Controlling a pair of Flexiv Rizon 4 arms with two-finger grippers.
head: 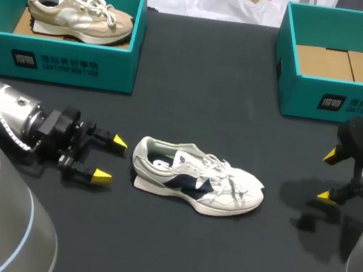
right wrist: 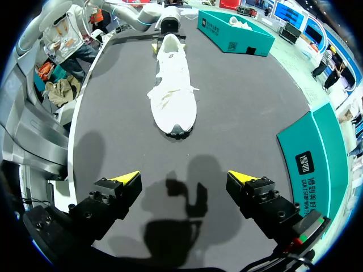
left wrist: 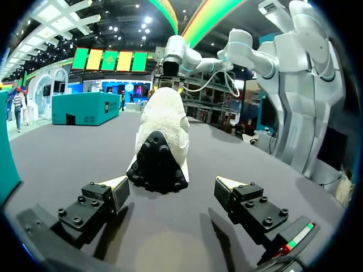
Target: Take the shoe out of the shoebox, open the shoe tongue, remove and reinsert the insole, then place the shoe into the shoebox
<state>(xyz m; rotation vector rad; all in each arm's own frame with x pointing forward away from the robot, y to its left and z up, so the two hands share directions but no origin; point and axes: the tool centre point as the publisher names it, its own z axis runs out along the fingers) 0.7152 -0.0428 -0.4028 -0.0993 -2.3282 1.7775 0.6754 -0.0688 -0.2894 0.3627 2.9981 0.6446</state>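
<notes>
Two sneakers are in sight: one white and navy sneaker lying on the table, and one beige sneaker lying in a box; there are two teal shoeboxes, the left shoebox holding that one beige sneaker, the right shoebox holding two brown cardboard panels side by side; two grippers show, the left gripper and the right gripper; each bears two yellow tips, four in all.

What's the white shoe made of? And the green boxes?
The white shoe looks like matte cloth and leather-like panels; its dark sole looks rubbery. The left teal box and right teal box look like printed cardboard: brown board shows inside.
</notes>
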